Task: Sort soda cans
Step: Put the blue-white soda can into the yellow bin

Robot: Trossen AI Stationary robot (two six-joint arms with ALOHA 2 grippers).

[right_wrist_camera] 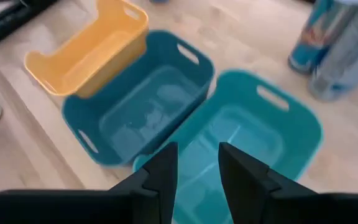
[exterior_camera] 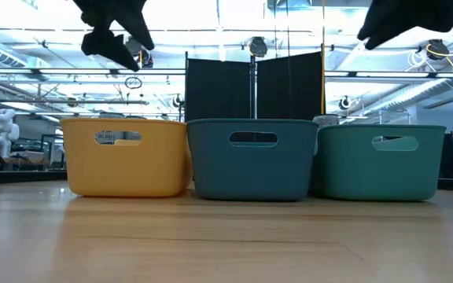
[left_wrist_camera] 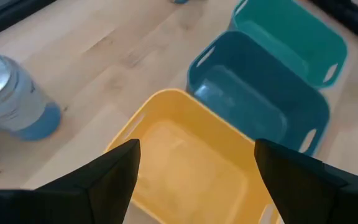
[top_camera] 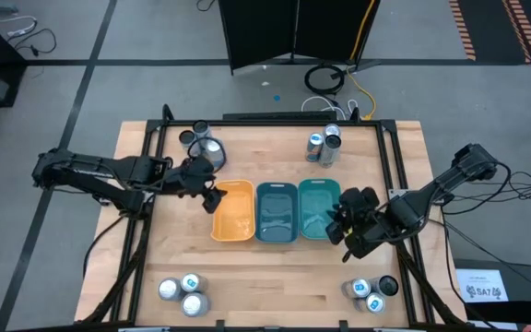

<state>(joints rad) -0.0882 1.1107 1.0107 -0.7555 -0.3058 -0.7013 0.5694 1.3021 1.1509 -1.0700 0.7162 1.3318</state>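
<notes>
Evidently, a sorting round is under way with every can outside the trays, as far as can be seen. The left tool [top_camera: 212, 196] is held above the outer end of the yellow tray [top_camera: 234, 211], and in its wrist view its fingers [left_wrist_camera: 114, 171] are seen spread wide with nothing between them; the yellow tray directly below them looks bare. The right tool [top_camera: 343, 224] is held over the light teal tray [top_camera: 316, 208], its fingers drawn close together with a narrow gap, and nothing is seen gripped there. Between the two tools lies the dark teal tray [top_camera: 277, 211], and no can can be made out in it.

The cans are found in four groups on the table [top_camera: 265, 277]. Just beyond the left tool, a cluster of cans [top_camera: 201, 146] stands near the far corner; well behind it, another group of cans [top_camera: 181, 292] stands at the near edge. Beyond the right tool, a group of three cans is seen, and just behind it a fourth set of cans [top_camera: 372, 291] stands by the near corner.

Judged from this, a fresh pick is the step in hand. For the left tool, a reach to the closest cluster is called for, with the open fingers lowered around one upright can and closed on its side.
</notes>
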